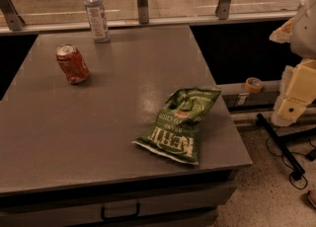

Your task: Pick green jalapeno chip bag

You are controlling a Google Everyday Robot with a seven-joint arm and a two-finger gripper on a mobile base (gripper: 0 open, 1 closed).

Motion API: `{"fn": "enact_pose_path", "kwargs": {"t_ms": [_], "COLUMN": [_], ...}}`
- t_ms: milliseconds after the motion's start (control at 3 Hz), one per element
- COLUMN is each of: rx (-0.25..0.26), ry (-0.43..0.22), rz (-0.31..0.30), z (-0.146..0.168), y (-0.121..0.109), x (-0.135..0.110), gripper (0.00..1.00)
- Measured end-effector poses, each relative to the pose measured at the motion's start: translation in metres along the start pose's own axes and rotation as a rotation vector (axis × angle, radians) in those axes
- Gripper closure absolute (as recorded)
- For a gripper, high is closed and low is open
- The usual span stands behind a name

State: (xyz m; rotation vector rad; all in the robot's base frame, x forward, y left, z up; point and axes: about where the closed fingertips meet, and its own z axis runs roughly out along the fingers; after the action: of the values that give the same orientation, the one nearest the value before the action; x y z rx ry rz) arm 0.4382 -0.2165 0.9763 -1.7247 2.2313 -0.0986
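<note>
Grey table [89, 127] seen from above and in front, with three objects on it. The bag [178, 125], dark green foil with white block lettering and a small red mark, lies flat near the right front corner. Its long axis runs diagonally, with one sealed end towards the front edge and the other pointing back and right. A red can [72, 63] stands tilted or dented at the left rear, and a clear bottle [96, 11] stands upright at the back edge; both are well apart from the bag.

The arm enters at the right edge of the view, beyond the table. The pale, blocky part there is probably the gripper [292, 97]. It hangs off the table's right side, apart from the bag and somewhat above the floor. Its opening cannot be told from this view, and no object appears in its hold. A roll of tape [254, 84] rests on a ledge between table and arm.

Handling, as a judgement: the bag is light, soft and air-filled, and its foil is slick and crinkly. A squeeze across the puffed middle may slip or crush the chips. The raised fold near the upper middle and the flat crimped end seam each offer thin, pinchable material. A descent from above, with the jaws set across the bag's narrow width, seems suited. The reach has not yet begun.
</note>
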Motion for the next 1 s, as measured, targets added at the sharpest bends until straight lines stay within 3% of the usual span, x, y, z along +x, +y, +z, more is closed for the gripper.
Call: {"fn": "enact_pose_path", "kwargs": {"t_ms": [333,1000], "rx": [0.002,-0.095], "ry": [-0.002,-0.139], "rz": [-0.002,-0.213], "z": [0.0,0.047], "y": [0.0,0.045], "x": [-0.001,-0.068], "gripper": [0.0,0.0]}}
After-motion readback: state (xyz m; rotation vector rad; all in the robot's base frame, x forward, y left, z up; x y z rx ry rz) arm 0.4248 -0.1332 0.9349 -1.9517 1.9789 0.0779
